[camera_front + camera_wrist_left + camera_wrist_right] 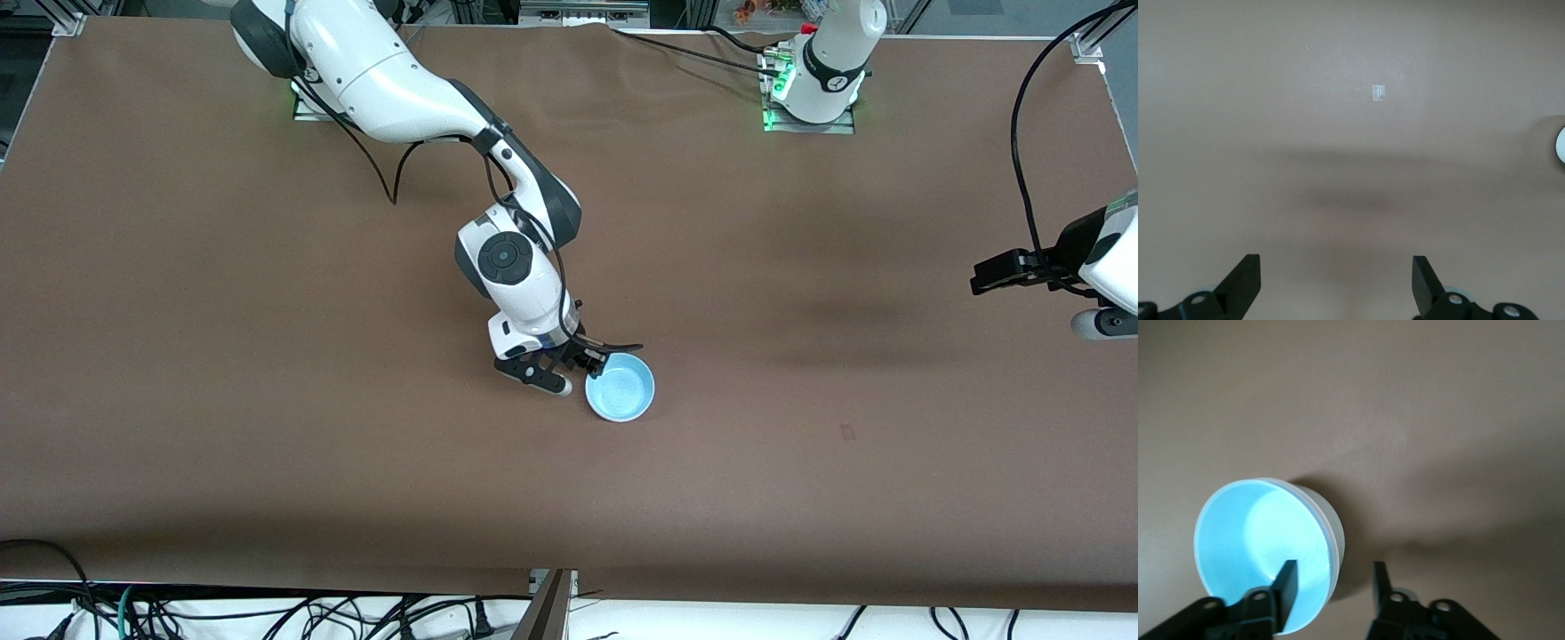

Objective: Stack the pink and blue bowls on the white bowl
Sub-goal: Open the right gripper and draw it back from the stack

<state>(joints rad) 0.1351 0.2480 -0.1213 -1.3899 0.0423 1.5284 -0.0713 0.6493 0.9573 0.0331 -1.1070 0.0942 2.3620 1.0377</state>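
The light blue bowl (621, 388) sits upright on the brown table, near its middle. In the right wrist view the blue bowl (1251, 540) rests in a pale bowl (1333, 520), of which only the outer wall and rim show. I cannot tell that wall's colour. No pink bowl shows as such. My right gripper (594, 363) is open and low at the bowl's rim. One finger (1289, 583) is inside the blue bowl and the other is outside it. My left gripper (982, 280) waits open and empty over bare table at the left arm's end (1337, 280).
A small pale tape mark (847, 433) lies on the table between the bowl and the left gripper, and it also shows in the left wrist view (1378, 93). Cables run along the table's edge nearest the front camera.
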